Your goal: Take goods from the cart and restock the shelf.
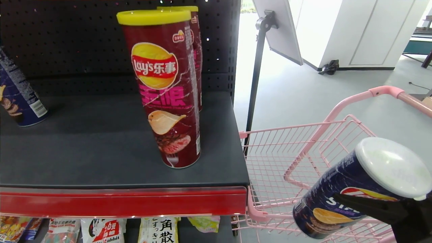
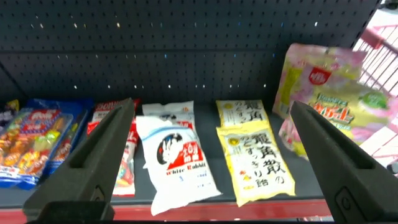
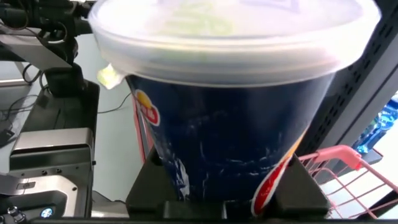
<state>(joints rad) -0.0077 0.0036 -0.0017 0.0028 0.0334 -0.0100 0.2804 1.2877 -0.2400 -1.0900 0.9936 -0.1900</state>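
Head view: the right gripper (image 1: 371, 206) has its jaws clamped on a tilted dark blue chip can (image 1: 324, 199) with a white lid (image 1: 393, 167), above the pink cart (image 1: 270, 130). On the dark shelf (image 1: 84, 145) a red can (image 1: 165, 91) stands upright before a second red can (image 1: 196, 50), with another blue can (image 1: 17, 98) at the left edge; grey floor lies beyond. Left wrist view: the left gripper (image 2: 211, 106), jaws spread wide and holding nothing, faces a lower shelf (image 2: 249, 210) of snack packets (image 2: 177, 162) under black pegboard (image 2: 186, 37). Right wrist view: the jaws pinch the can's body just below its lid.
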